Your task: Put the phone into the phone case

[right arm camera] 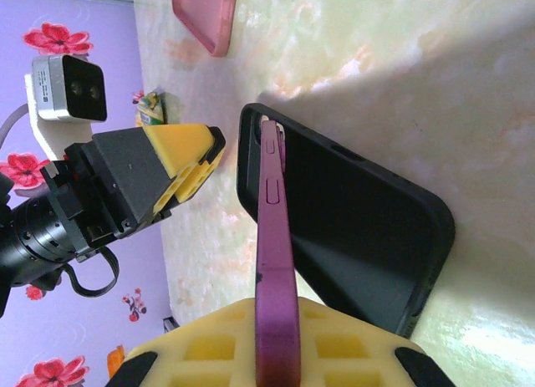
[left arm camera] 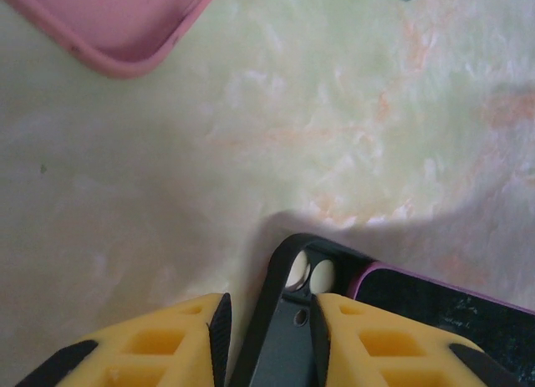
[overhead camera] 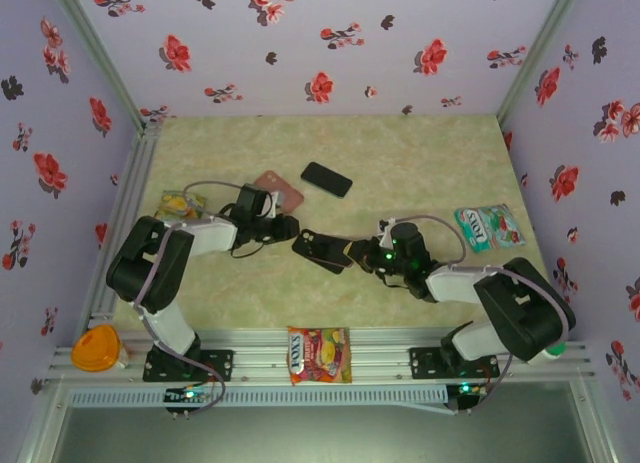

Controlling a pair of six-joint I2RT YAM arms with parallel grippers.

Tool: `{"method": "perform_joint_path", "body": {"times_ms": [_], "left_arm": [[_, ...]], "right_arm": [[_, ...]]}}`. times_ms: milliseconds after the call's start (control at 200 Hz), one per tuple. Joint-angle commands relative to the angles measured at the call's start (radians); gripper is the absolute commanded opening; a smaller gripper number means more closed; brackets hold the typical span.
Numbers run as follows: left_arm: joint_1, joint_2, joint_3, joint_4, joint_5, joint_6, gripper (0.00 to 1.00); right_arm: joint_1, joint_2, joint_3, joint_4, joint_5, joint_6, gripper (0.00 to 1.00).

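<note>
Phone [right arm camera: 274, 262]: purple, mid-desk, seen edge-on from the R wrist cam, side buttons visible. Camera end is over the case, short of its cutout end; L wrist cam shows desk [left arm camera: 311, 274] thru the empty cutout. Near end is raised off the case, so phone sits at an angle. Not seated.

Case: black, open side twd phone, lying betw. the two arms. Can't tell if its cutout end is lifted off desk [overhead camera: 420, 153]; the shadow under it hints so.

R jaws: closed on phone's near end, pinching across front and back faces. L jaws: part open around case wall at cutout end, a finger [left arm camera: 334, 341] each side.

Step, as I read it: insertion, just starting, w/ neither end in yet. Next calls for R to bring phone down into case and press till rim catches, w/ L anchoring the case. One R finger sits betw. phone and case, so prob. needs a release or regrip before phone can go flat.

Around: pink case [left arm camera: 125, 28] near L jaws, apart from the work. Black phone [overhead camera: 327, 179] further back, well apart. Snack packs at L side [overhead camera: 178, 204], R side [overhead camera: 489, 226], front rail [overhead camera: 319, 355].
</note>
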Motion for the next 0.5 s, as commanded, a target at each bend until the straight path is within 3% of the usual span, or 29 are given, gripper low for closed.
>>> {"method": "perform_joint_path", "body": {"times_ms": [0, 495], "left_arm": [[-0.002, 0.016, -0.025, 0.025, 0.017, 0.001, 0.35], [-0.038, 0.028, -0.045, 0.068, 0.024, -0.017, 0.35]], "right_arm": [[0.011, -0.036, 0.036, -0.014, 0.024, -0.009, 0.00], [0.010, 0.068, 0.033, 0.109, 0.013, 0.047, 0.00]]}}
